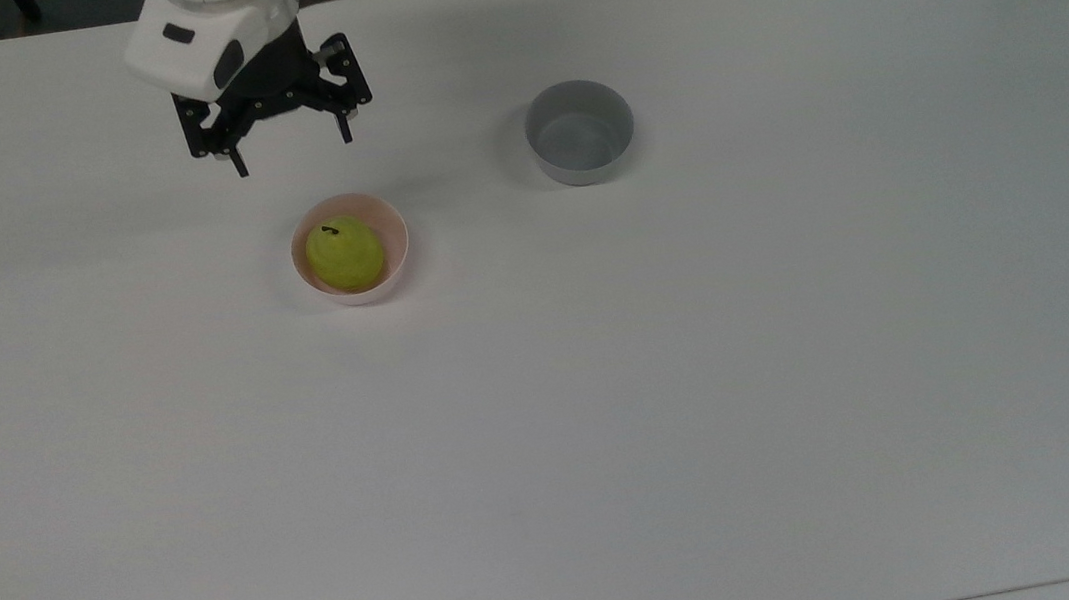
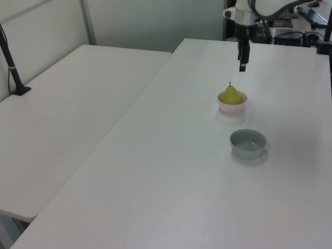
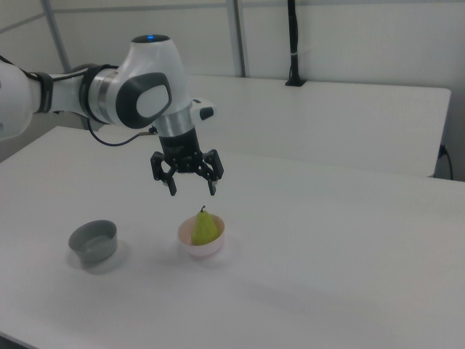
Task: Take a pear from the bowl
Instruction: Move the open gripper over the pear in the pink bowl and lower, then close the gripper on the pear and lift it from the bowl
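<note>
The pear [image 1: 345, 254] stands stem-up inside the pink bowl [image 1: 395, 252], and the gripper [image 1: 292, 150], fingers spread wide, hangs above and just beside that bowl; light, rigid and smooth-skinned by its look, it probably wants clasping across its broad belly.

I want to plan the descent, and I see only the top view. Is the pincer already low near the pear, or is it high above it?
Observer: High. In the right view the pincer hangs in the air above the pear, with a clear gap between its fingertips and the tip of the stem.
Operator: Thank you. Does the pear lie on its side in the bowl?
Observer: No. In the left view it stands upright in the bowl, with the stem pointing up, and it rises well above the rim.
</note>
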Robot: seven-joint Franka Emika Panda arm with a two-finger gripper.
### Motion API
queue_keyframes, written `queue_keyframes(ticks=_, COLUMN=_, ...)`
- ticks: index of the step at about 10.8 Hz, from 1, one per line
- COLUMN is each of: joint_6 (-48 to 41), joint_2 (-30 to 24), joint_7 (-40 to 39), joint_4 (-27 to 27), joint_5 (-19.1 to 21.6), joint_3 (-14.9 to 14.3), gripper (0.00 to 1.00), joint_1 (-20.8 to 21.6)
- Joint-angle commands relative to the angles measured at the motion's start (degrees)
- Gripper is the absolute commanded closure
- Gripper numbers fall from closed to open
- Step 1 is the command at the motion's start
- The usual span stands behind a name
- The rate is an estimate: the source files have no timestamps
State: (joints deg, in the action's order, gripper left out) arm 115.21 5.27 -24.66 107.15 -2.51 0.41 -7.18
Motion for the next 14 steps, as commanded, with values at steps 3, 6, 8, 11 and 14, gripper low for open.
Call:
queue_keyframes(ticks=3, joint_6=9.05, joint_2=5.26, joint_7=8.03, joint_4=2.88, joint_5=1.02, joint_3=-0.58, gripper=0.0, joint_1=2.34)
queue_keyframes(ticks=6, joint_6=11.09, joint_2=8.26, joint_7=10.34, joint_4=3.15, joint_5=0.85, joint_3=-0.58, gripper=0.0, joint_1=3.13)
queue_keyframes(ticks=8, joint_6=11.09, joint_2=9.22, joint_7=10.25, joint_4=3.24, joint_5=0.06, joint_3=-0.58, gripper=0.0, joint_1=3.13)
queue_keyframes(ticks=11, joint_6=12.93, joint_2=10.89, joint_7=10.25, joint_4=3.24, joint_5=-1.61, joint_3=-0.67, gripper=0.13, joint_1=3.13)
queue_keyframes(ticks=14, joint_6=13.2, joint_2=11.42, joint_7=10.25, joint_4=3.33, joint_5=-1.62, joint_3=-0.67, gripper=0.65, joint_1=3.05)
